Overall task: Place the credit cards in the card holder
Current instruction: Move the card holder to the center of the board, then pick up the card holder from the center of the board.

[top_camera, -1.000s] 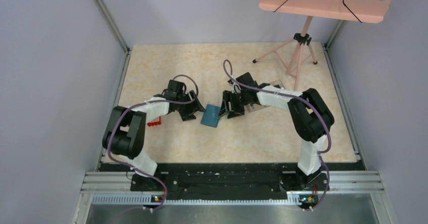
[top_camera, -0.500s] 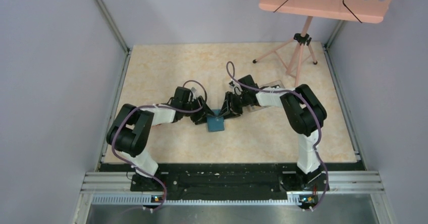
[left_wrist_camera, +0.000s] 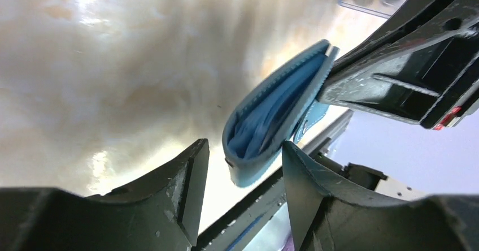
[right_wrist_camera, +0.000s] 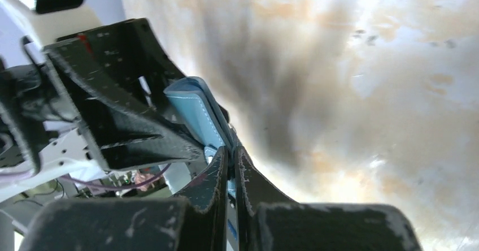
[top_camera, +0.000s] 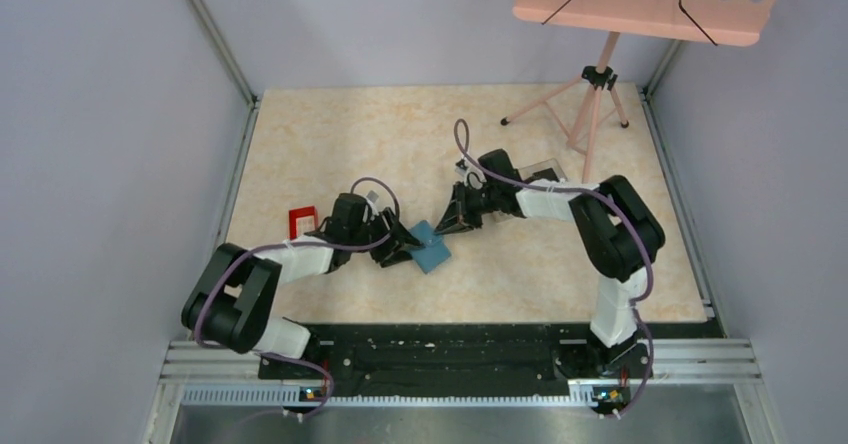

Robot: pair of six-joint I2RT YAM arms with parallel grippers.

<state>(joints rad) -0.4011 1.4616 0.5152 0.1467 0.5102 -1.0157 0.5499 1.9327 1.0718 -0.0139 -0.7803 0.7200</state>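
Note:
The teal-blue card holder (top_camera: 433,248) is near the table's middle, between my two grippers. In the left wrist view the card holder (left_wrist_camera: 277,109) stands on edge, slightly gaping, with deeper blue pockets showing. My right gripper (top_camera: 449,223) is shut on a thin edge of the card holder (right_wrist_camera: 197,112); blue shows between its closed fingers, and the right gripper (right_wrist_camera: 231,152) pinches it at the tips. My left gripper (left_wrist_camera: 244,149) stands open around the holder's other end, its left finger clear of it. No credit cards show.
A small red object (top_camera: 302,221) lies just behind my left forearm. A clear plastic box (top_camera: 540,170) sits partly under the right arm. A pink music stand (top_camera: 598,92) stands on its tripod at the back right. Grey walls close off three sides.
The right gripper has shut on the card holder's edge. My left arm swung nearer and brought its gripper to the holder's other end, uncovering the red object. The holder shifted slightly nearer.

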